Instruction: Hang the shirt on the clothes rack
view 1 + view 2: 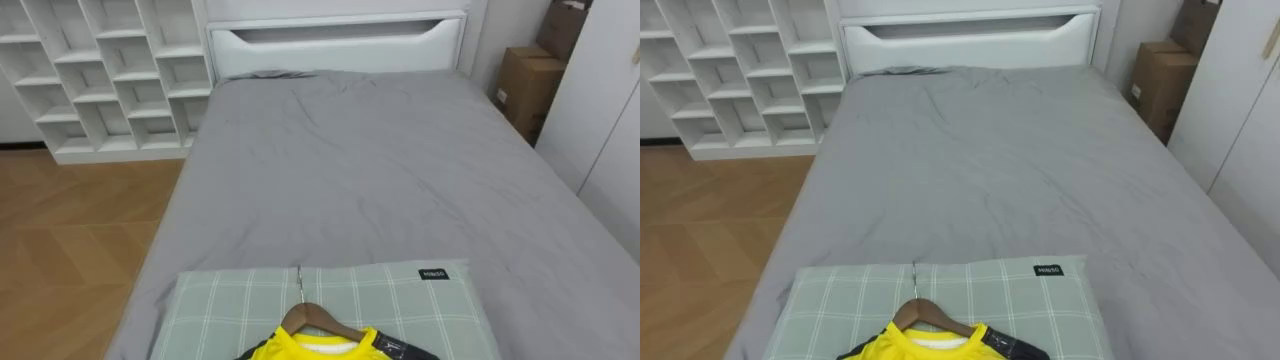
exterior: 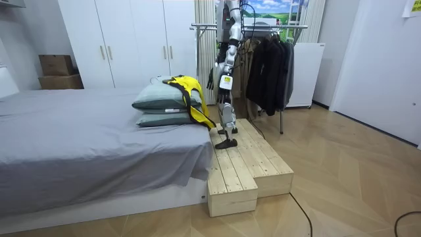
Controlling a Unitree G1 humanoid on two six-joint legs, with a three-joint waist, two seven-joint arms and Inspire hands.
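A yellow shirt (image 1: 318, 347) with dark trim sits on a wooden hanger (image 1: 316, 319), its metal hook (image 1: 300, 284) pointing up the bed. It lies on a green checked pillow (image 1: 230, 300) at the near end of the grey bed (image 1: 370, 170). In the room view the shirt (image 2: 188, 89) drapes over two stacked pillows (image 2: 159, 100). I stand on a wooden platform (image 2: 245, 164) beside them, facing the bed. My left hand (image 2: 212, 80) hangs at my side, away from the shirt. Behind me stands a clothes rack (image 2: 253, 27) with dark garments (image 2: 268, 66).
A white cube shelf (image 1: 100, 70) stands left of the bed's white headboard (image 1: 335, 42). Cardboard boxes (image 1: 527, 85) and white wardrobe doors (image 1: 605, 110) line the right side. Wooden floor (image 1: 70, 240) runs along the bed's left.
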